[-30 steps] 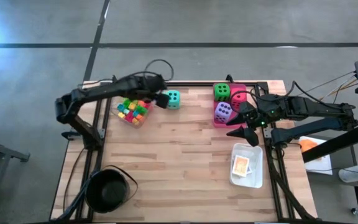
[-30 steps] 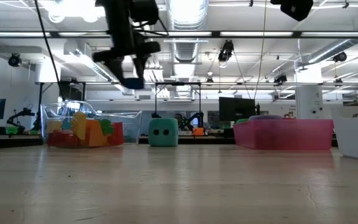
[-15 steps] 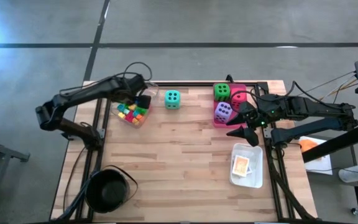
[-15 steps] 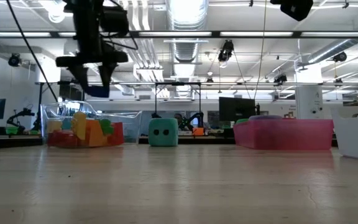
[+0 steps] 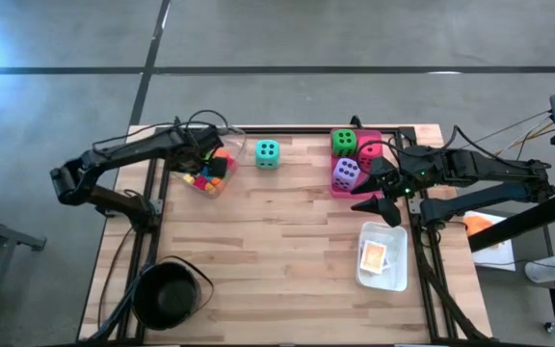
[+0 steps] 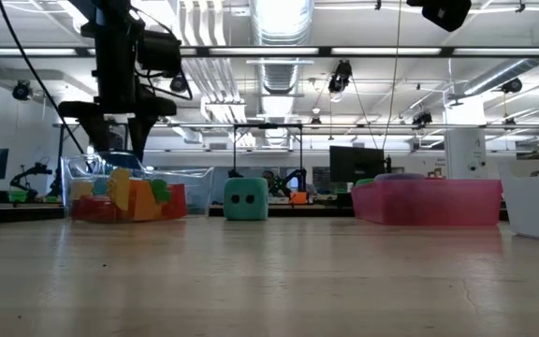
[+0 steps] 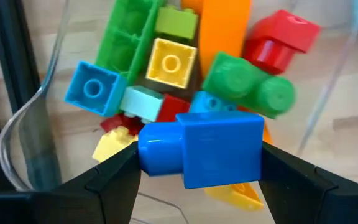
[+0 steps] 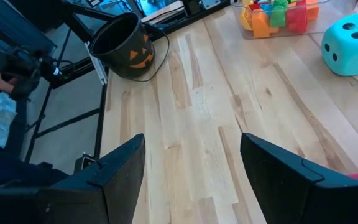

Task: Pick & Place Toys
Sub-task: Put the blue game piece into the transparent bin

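Observation:
My left gripper [image 5: 216, 164] hangs over the clear tray [image 5: 222, 185] of small multicoloured blocks [image 7: 166, 62] at the table's far left, and it is shut on a blue block [image 7: 201, 149]. In the low view my left gripper [image 6: 112, 142] is just above the tray's rim. A teal die [image 5: 267, 152] rests on the table to the right of the tray. The green die [image 5: 343, 142], pink-red die [image 5: 370, 154] and purple die [image 5: 346, 173] lie in the pink tray [image 5: 366, 134]. My right gripper [image 5: 379, 193] is open and empty beside the pink tray. My left gripper pinches the blue block by two opposite sides [image 7: 253, 155] between its two fingers [image 7: 114, 180]. The fingers point down from above. The block is lifted clear, level, above the pile of blocks in the clear tray.
A white tray [image 5: 396, 280] holding a picture card [image 5: 374, 255] sits at the near right. A round black pot [image 5: 169, 294] stands at the near left corner. Bare wooden table [image 5: 277, 241] lies between them.
My left gripper, still shut on the blue block, has gone from beside the teal die toward the table's left edge and a little down. It now hangs over the clear tray. The teal die has stayed in place.

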Controlling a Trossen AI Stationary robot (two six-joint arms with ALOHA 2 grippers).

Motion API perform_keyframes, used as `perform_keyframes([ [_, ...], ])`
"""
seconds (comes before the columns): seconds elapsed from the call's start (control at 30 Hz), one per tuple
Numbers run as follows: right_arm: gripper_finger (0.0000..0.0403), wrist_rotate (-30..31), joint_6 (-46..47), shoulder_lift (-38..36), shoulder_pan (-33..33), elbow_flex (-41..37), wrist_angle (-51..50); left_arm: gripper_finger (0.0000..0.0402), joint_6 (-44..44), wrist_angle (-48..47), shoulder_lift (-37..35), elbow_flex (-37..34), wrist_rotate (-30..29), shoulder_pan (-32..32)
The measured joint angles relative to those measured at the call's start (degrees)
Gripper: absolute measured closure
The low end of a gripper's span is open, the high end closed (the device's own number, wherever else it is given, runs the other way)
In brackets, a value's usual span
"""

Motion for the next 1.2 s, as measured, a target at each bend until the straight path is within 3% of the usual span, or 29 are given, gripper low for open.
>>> perform_keyframes([
  [0.3, 0.0147, 0.0, 0.0, 0.0, 0.0, 0.0, 0.0, 0.0119, -2.4, 0.3, 0.0, -3.0, 1.3, 4.2],
  [0.73, 0.0147, 0.0, 0.2, 0.0, 0.0, 0.0, 0.0, 0.0119, -3.7, 3.7, 0.0, -7.2, 2.6, 4.4],
  [1.2, 0.0147, 0.0, 0.0, 0.0, 0.0, 0.0, 0.0, 0.0119, -3.6, 4.1, 0.0, -7.3, 3.0, 4.5],
])
